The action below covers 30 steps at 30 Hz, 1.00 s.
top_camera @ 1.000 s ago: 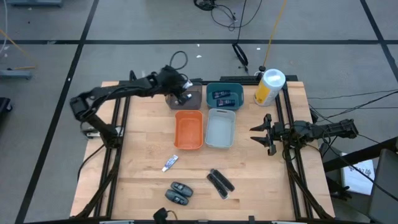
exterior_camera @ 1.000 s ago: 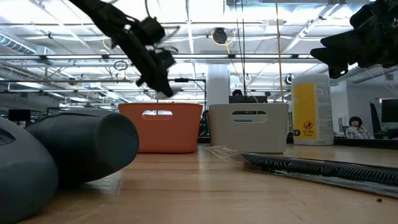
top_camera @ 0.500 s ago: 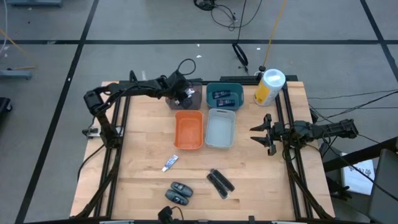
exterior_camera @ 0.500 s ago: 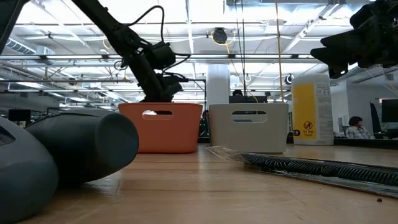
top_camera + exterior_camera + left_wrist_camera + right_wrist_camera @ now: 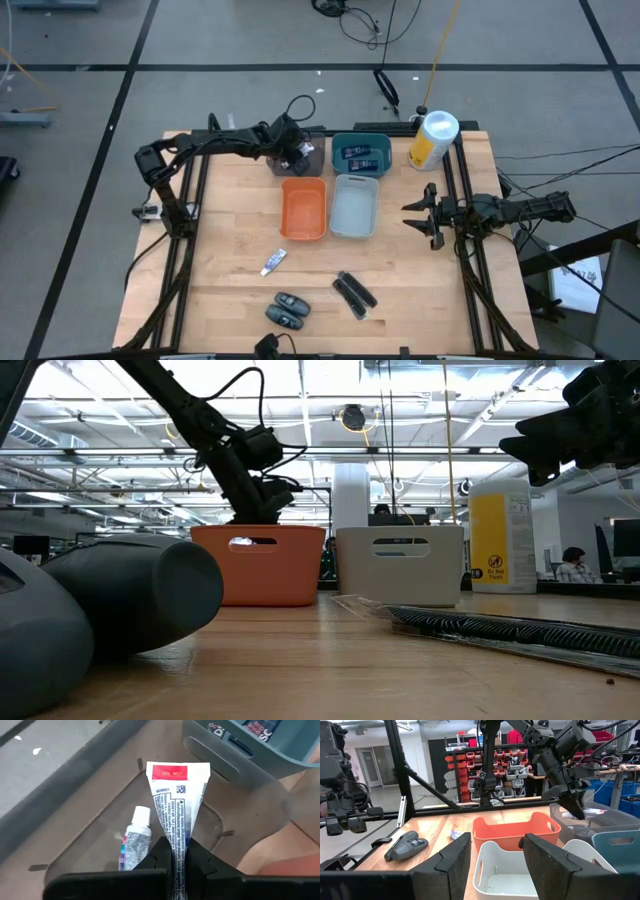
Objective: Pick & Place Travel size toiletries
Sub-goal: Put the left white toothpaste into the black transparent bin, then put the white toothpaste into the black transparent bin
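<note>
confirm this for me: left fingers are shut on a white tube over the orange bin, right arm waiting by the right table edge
Not the orange bin. The left wrist view shows the left gripper shut on the white tube over the grey bin, where another small tube already lies. The right gripper does wait at the right edge.

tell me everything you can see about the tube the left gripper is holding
The silvery-white tube is a flat, soft-looking squeeze tube printed with small dark text, a code square and a red label near its crimped flat end. The left gripper is shut on its narrower end, holding it over the grey bin at the table's far side, crimp pointing away from the gripper. A second, smaller capped tube lies in the bin beside it.
</note>
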Available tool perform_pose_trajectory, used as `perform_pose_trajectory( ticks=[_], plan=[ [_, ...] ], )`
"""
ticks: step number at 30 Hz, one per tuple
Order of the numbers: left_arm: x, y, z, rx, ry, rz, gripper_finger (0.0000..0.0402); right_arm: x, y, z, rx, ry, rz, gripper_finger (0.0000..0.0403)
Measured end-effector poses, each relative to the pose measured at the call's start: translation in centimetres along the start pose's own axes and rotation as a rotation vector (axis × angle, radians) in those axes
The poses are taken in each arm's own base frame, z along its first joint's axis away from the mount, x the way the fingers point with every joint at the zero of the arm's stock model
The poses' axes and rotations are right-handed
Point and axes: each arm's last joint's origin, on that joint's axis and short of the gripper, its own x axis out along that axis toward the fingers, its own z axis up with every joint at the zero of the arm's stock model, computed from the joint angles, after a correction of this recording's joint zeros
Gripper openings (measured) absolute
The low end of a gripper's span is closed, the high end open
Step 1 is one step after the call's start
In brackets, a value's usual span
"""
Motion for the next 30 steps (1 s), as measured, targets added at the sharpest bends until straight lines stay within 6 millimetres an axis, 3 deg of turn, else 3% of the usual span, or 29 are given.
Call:
perform_pose_trajectory(
  ticks=[3, 13, 19, 24, 30],
  plan=[
    [0.0, 0.0, 0.0, -0.02, 0.0, 0.001, 0.0027, 0.0, 0.0, 0.0, 0.0, 0.0, 0.0, 0.0171],
    [0.0, 0.0, 0.0, -0.024, 0.0, 0.001, 0.0134, 0.0, 0.0, 0.0, 0.0, 0.0, 0.0, 0.0171],
    [-0.5, -0.2, 0.1, 0.011, -0.008, -0.003, 0.0167, 0.0, 0.0, 0.0, 0.0, 0.0, 0.0, 0.0171],
    [-2.9, -1.1, 0.8, 0.076, -0.058, -0.018, 0.0172, 0.0, 0.0, 0.0, -0.003, 0.0, 0.0, 0.0171],
    [-7.9, -2.8, 1.0, 0.127, -0.108, -0.05, 0.0173, 0.0, 0.0, 0.0, -0.003, 0.0, 0.0, 0.0171]
  ],
)
